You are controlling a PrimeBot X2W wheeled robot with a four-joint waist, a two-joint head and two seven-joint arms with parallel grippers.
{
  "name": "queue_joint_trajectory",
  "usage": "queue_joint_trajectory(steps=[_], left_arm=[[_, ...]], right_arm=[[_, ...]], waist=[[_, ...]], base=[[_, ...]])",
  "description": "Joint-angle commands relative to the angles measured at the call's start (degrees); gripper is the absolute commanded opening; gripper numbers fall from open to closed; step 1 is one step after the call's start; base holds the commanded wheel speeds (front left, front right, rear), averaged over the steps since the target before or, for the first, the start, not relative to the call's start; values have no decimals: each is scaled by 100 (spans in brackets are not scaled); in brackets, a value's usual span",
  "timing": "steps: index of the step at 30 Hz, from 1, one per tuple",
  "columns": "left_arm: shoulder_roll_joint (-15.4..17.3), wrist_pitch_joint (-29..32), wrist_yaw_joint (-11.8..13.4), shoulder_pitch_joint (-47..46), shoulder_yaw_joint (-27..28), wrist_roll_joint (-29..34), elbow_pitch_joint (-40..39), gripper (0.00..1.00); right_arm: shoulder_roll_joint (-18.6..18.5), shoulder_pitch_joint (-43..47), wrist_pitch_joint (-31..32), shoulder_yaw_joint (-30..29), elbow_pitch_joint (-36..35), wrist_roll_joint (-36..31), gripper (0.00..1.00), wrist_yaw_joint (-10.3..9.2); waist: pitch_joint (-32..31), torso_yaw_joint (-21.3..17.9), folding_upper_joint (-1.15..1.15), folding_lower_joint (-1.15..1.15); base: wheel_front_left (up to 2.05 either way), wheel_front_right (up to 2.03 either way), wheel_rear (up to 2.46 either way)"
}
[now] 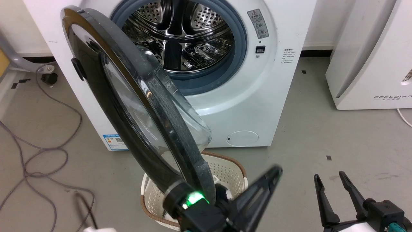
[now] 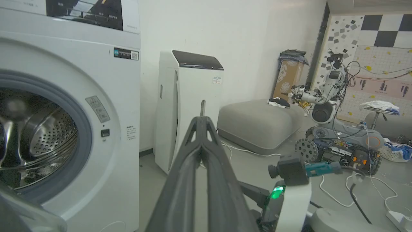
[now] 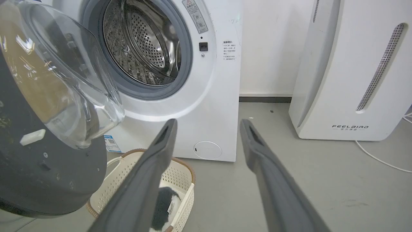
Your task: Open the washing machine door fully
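- Standing on the floor beneath the door's [image 1: 96, 96] lower rim is a white basket [image 1: 225, 169]; a FEELBIRD unit [image 1: 363, 64] stands right of the washer [image 1: 257, 106].
- Door is swung partway out on the washer's left, drum [image 1: 180, 29] exposed.
- Left gripper [image 1: 275, 172]: fingers pressed together, empty, just right of the rim; contact cannot be told.
- Right gripper [image 1: 329, 176]: fingers spread, empty, well clear.
- Door is glossy black with a clear bulging bowl.

A grey floor [image 1: 322, 129] meets a white wall [image 2: 257, 38]. Loose cables [image 1: 79, 117] trail at left, a white FEELBIRD appliance [image 1: 370, 58] stands at right, with a perforated basket [image 1: 225, 170] between and a grey cushion [image 2: 257, 122] beyond.
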Motion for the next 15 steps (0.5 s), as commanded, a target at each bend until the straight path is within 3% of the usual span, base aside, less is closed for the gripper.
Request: queue_joint_trajectory(steps=[1,7,15], left_arm=[[61,218,41,126,-63,-34,109,0],[175,938,156,324,-125,-232,797,0],[78,500,131,-365,97,-354,1971,0]], right_arm=[[27,-25,-33,1,21,28,100,29],[27,-26,-17,19,50,55,100,29],[27,-46,48,70,49,-44,100,29]], waist=[[6,4,0,0],[7,19,0,0],[-9,38,0,0]], base=[[0,0,0],[0,0,0],[0,0,0]])
